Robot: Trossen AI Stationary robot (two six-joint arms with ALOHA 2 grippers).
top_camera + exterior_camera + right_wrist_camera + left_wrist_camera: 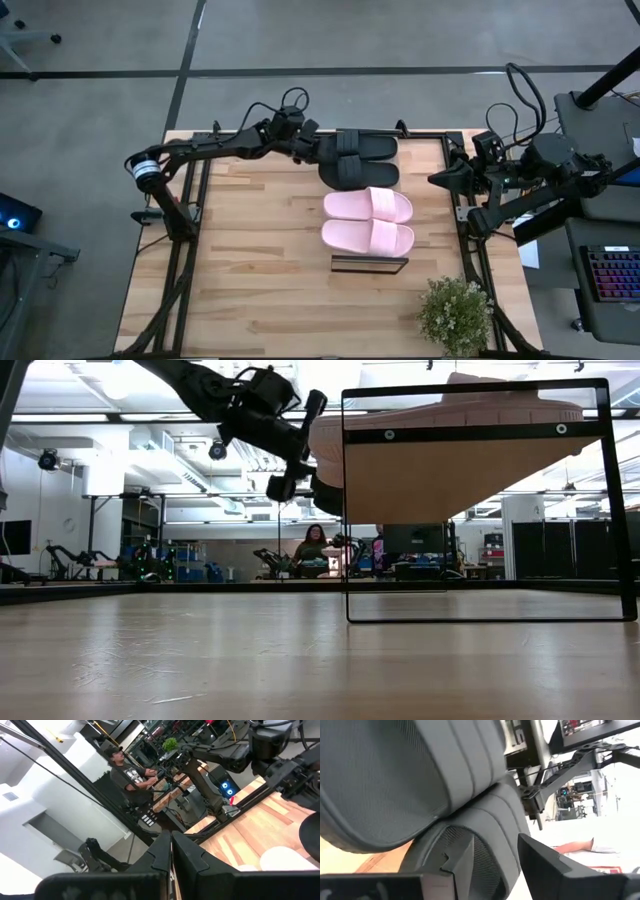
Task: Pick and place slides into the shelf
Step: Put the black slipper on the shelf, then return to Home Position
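Observation:
Four slides lie side by side on the shelf, whose black frame (pixel 370 265) shows below them. The two black ones (pixel 365 147) (pixel 360 173) are at the far end and the two pale pink ones (pixel 368 205) (pixel 367 236) are nearer. In the low view the shelf's plank (pixel 450 480) stands raised on its frame, with a pink slide (pixel 500 400) on top. My left gripper (pixel 318 155) is open at the black slides' left ends. Its fingers stand on either side of the nearer black slide's end (pixel 490 845). My right gripper (pixel 440 178) is shut and empty at the table's right edge. My left gripper has the end of the nearer black slide (pixel 485 855) between its open fingers, coming level from the table's left. A pale gap shows between the slide and one finger (pixel 555 865). Whether the other finger (pixel 450 865) touches the slide I cannot tell. The slide lies on the shelf.
A potted plant (pixel 457 312) stands at the table's near right corner. A keyboard (pixel 612 275) lies on a desk beyond the right edge. People sit in the room behind (pixel 313 545) (pixel 127 775). Bare tabletop lies left of the shelf (pixel 260 240).

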